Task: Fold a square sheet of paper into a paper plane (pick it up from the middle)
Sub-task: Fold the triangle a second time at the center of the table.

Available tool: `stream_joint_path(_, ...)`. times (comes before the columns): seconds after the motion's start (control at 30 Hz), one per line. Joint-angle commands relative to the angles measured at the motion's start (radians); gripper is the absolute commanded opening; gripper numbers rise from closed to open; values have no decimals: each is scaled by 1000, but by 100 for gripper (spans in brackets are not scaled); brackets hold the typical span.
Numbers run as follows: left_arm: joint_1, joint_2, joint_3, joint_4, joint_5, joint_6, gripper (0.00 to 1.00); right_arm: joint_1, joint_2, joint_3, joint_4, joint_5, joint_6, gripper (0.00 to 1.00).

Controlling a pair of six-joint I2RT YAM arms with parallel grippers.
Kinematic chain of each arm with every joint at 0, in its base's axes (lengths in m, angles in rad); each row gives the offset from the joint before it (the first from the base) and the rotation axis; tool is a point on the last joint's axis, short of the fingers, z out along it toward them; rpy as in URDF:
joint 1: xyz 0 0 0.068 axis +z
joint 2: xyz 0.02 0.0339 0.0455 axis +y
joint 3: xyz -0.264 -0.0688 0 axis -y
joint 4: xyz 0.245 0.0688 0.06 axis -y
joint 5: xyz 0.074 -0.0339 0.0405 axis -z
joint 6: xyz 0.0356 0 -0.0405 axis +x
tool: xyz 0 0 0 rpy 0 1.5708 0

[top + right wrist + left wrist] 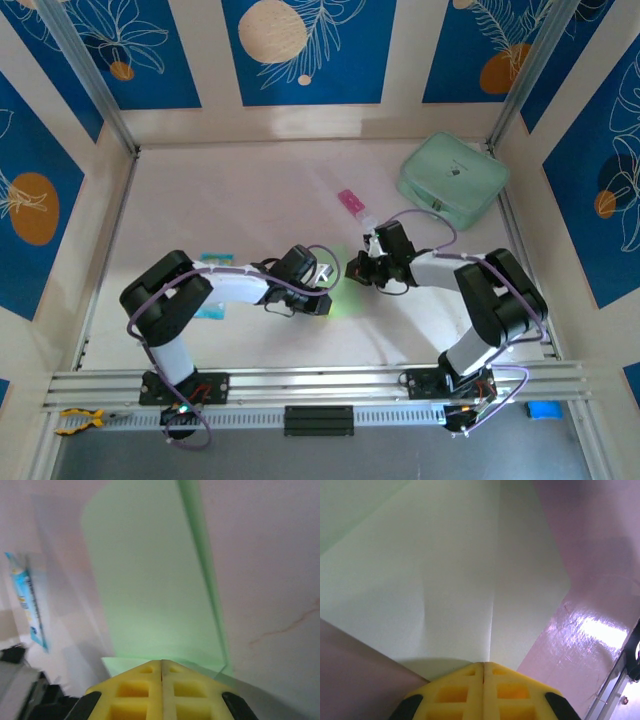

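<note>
From the top external camera, the two arms reach inward and meet over the middle of the pale pink table (230,190). The left gripper (330,288) and the right gripper (356,268) sit close together. A patch of the thin, pale lime-green square sheet of paper (342,303) shows just beneath them. A bulky rounded mint-green case (452,180) lies at the far right, and a small pink-and-white tube (352,203) lies between it and the grippers. A small blue-and-white packet (210,310) lies partly under the left arm.

In the left wrist view, the left gripper (483,667) has its yellow fingers pressed flat together with no gap. Their tips meet the near edge of the sheet (445,580), which spreads ahead, and a faint crease runs away from them. Whether the paper is nipped between the pads cannot be told.

In the right wrist view, the right gripper (161,666) is likewise fully closed, its tips on the sheet's near edge (150,590). A narrow, darker band runs along the sheet's right side, and the packet (27,600) lies to the left
</note>
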Motion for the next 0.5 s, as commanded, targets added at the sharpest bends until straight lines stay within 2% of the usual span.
stream_joint_path(0.0,5,37,-17,-161,-55,26,0,-9,55,8,-13,-16,-13,0)
stream_joint_path(0.23,5,-11,89,-155,-15,1,3,-2,81,-25,-22,5,-2,0)
stream_joint_path(0.47,5,74,214,-142,1,-9,4,0,72,-51,-9,9,10,0)
